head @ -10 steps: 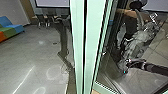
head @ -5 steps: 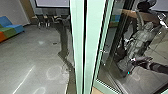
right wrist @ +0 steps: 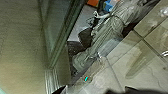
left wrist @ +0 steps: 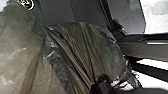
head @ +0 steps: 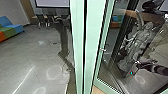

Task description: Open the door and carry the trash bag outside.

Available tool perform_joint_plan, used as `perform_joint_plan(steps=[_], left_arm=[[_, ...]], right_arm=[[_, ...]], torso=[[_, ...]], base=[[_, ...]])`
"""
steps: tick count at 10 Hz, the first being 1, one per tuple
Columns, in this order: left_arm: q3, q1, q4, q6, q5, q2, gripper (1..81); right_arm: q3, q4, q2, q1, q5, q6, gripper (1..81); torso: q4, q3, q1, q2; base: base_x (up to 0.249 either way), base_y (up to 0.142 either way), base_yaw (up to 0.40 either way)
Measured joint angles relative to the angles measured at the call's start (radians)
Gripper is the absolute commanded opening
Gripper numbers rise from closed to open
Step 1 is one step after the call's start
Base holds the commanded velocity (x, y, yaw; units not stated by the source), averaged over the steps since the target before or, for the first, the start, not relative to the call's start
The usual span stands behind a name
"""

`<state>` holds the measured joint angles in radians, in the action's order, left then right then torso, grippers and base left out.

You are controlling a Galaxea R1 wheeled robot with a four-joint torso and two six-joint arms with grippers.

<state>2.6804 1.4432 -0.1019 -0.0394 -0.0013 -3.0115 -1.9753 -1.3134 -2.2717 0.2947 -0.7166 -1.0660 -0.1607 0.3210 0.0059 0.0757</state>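
One trash bag (left wrist: 82, 47) sits close to the left hand; the right hand (head: 137, 63) (whether either is clamped or apart, I can't tell) seems nearer the glass door (head: 98, 62).

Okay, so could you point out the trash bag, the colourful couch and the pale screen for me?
Trash bag (left wrist: 83, 45): left wrist view, on its creased plastic.
Colourful couch (head: 18, 27): head view, on a blue section.
Pale screen (head: 53, 3): head view, on its lower part.

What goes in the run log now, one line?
translucent brown trash bag: gathered into folds | hold: unclear | pale-green upright frame: mid head view
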Motion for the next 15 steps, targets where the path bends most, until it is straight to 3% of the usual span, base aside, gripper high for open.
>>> perform_joint_plan(steps=[6, 8, 12, 15], left_arm=[[0.0, 0.0, 0.0, 0.0, 0.0, -0.002, 1.0], [0.0, 0.0, 0.0, 0.0, 0.0, -0.005, 1.0], [0.0, 0.0, 0.001, 0.0, 0.0, -0.005, 1.0], [0.0, 0.0, 0.001, 0.0, -0.001, -0.004, 1.0]], right_arm=[[0.038, -0.001, 0.094, 0.029, 0.016, 0.0, 81.1], [0.041, -0.004, 0.053, -0.007, 0.013, 0.0, 81.1], [0.028, -0.127, -0.074, -0.032, 0.011, 0.003, 81.1], [-0.07, -0.206, -0.164, -0.015, 0.02, 0.006, 81.1]], torso=[[0.0, 0.0, 0.0, 0.0], [0.0, 0.0, 0.0, 0.0], [0.0, 0.0, 0.0, 0.0], [0.0, 0.0, 0.0, 0.0]], base=[[0.0, 0.0, 0.0], [0.0, 0.0, 0.0], [0.0, 0.0, 0.0], [0.0, 0.0, 0.0]])
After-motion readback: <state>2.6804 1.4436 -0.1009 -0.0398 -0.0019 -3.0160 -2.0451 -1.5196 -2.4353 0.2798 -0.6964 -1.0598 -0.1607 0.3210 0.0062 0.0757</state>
